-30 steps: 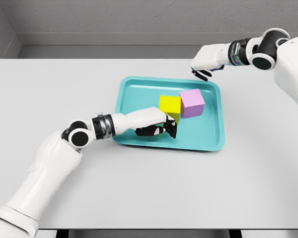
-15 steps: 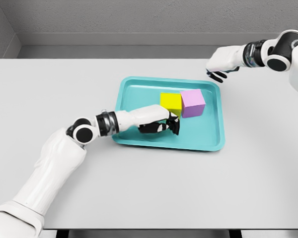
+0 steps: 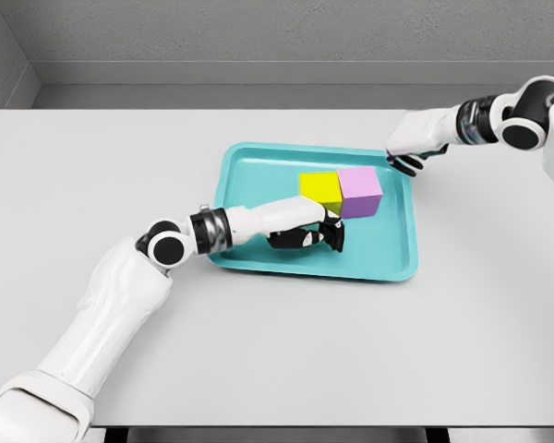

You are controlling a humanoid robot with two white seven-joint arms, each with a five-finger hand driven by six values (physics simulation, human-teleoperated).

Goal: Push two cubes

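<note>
Teal tray (image 3: 392, 263) on the grey table (image 3: 120, 157), head view: two cubes inside, one yellow cube (image 3: 320, 189) touching one pink cube (image 3: 360, 191). Left hand (image 3: 309, 235) in the tray, fingers curled, gripping nothing, just beside the yellow cube. Right hand (image 3: 408, 161) at the tray's far right corner, fingers curled, empty.

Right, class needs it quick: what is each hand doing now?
Left hand: fingers curled, holding nothing, against the yellow cube.
Right hand: fingers curled, holding nothing, at the tray corner.
</note>
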